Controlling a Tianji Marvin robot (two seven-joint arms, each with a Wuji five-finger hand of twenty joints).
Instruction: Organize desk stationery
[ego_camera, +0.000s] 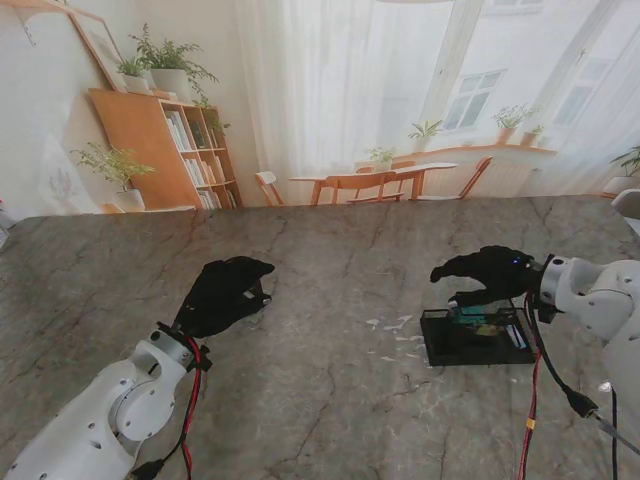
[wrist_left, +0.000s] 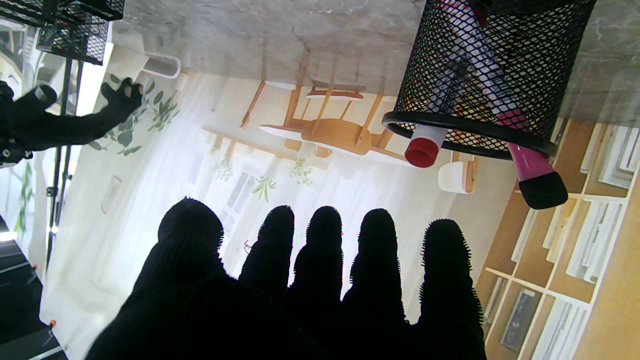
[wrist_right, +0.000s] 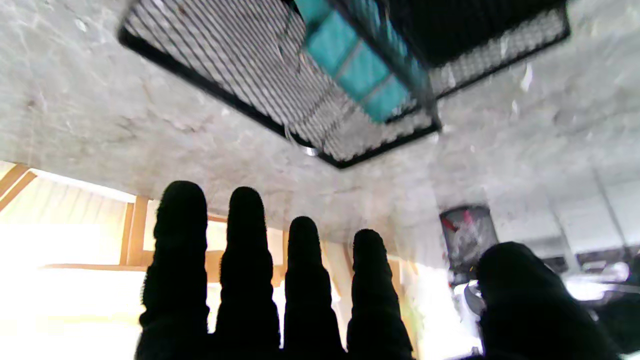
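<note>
A round black mesh pen cup (wrist_left: 480, 70) stands on the marble table, just past the fingers of my left hand (ego_camera: 225, 295). It holds a red-capped marker (wrist_left: 421, 150) and a pink marker with a black cap (wrist_left: 530, 170). In the stand view my left hand mostly hides the cup. That hand (wrist_left: 310, 290) is open, its fingers spread and holding nothing. My right hand (ego_camera: 490, 275) hovers over a flat black mesh tray (ego_camera: 440, 350) at the right. A teal block-like item (wrist_right: 360, 65) lies in the tray. The right hand (wrist_right: 300, 290) is open, with nothing in its fingers.
Several small white scraps (ego_camera: 395, 335) lie on the table just left of the tray. The marble table top (ego_camera: 330, 260) stretches between the two hands. Its far edge meets a printed room backdrop.
</note>
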